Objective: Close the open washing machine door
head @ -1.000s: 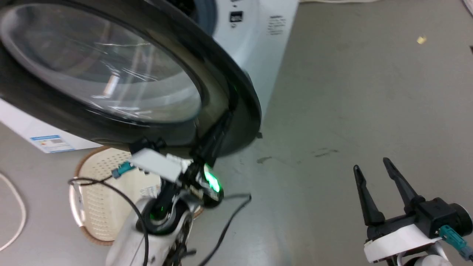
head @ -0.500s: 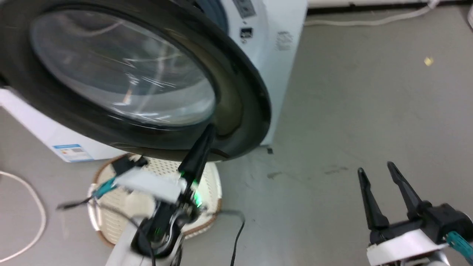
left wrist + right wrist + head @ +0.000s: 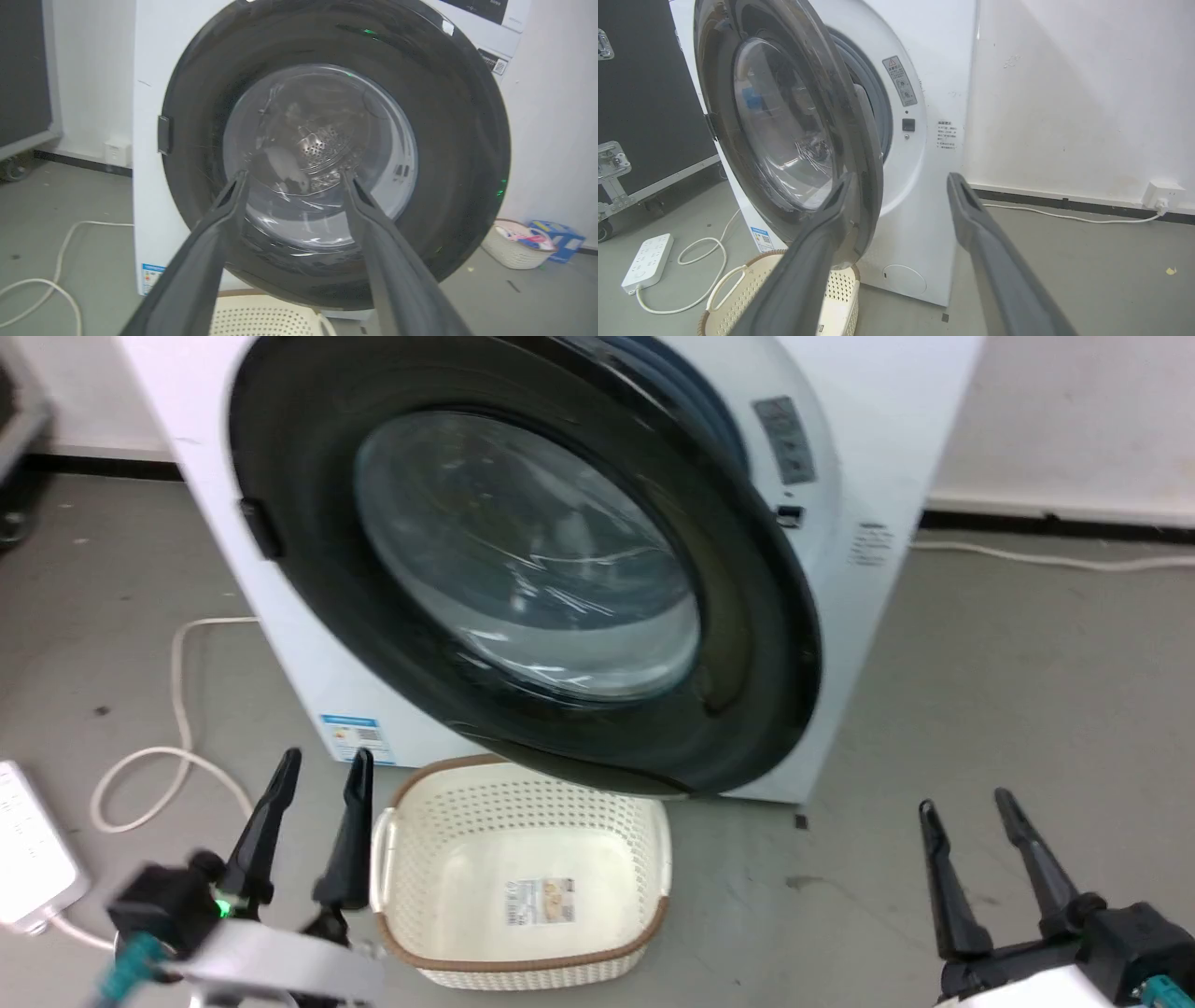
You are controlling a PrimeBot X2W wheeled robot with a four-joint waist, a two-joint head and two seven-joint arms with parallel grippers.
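Before the front of the white washing machine (image 3: 878, 457), the washing machine door (image 3: 523, 569) stands ajar. Its left edge, as the head view has it, sits close to the cabinet, and its right edge is swung out toward the robot. The right wrist view shows a clear gap between the glossy black rim and the grey rubber-ringed drum opening (image 3: 873, 107). The left claw (image 3: 327, 758) is at the lower left of the head view. Its two fingers are spread with nothing between them, and it is well short of the door and just left of the perforated cream laundry basket (image 3: 467, 859). In the left wrist view these fingers point toward the door's glass window. The right claw (image 3: 964, 801) is at the lower right above the grey floor (image 3: 1027, 691). It is likewise spread and empty, well apart from the door and the machine. The basket stands on the floor directly below the door's lower rim. A white power strip (image 3: 28, 845) and a looped white cable (image 3: 177, 691) lie on the floor to the left of the machine.
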